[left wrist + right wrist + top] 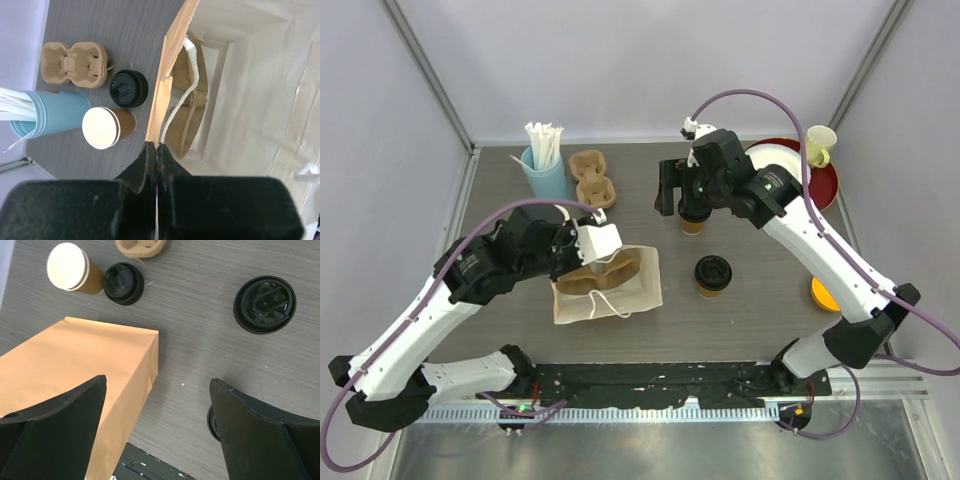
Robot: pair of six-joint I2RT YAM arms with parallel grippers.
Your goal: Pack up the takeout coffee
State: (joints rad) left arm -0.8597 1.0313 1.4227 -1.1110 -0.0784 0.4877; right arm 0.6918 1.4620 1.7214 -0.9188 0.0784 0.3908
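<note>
Largely, the spread right tool (157,381) hides 1 cup (694,225); left tool (156,146) pinches the bag (642,292).

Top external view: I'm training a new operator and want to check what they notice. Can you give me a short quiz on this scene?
1. True or false: the left end effector is shut on the edge of the paper bag.
2. What lies inside the bag? A: a mug. B: a cup carrier. C: a plate.
3. Fill in: above a coffee cup, the right end effector stands ___.
Key: 1 true; 2 B; 3 open.
</note>
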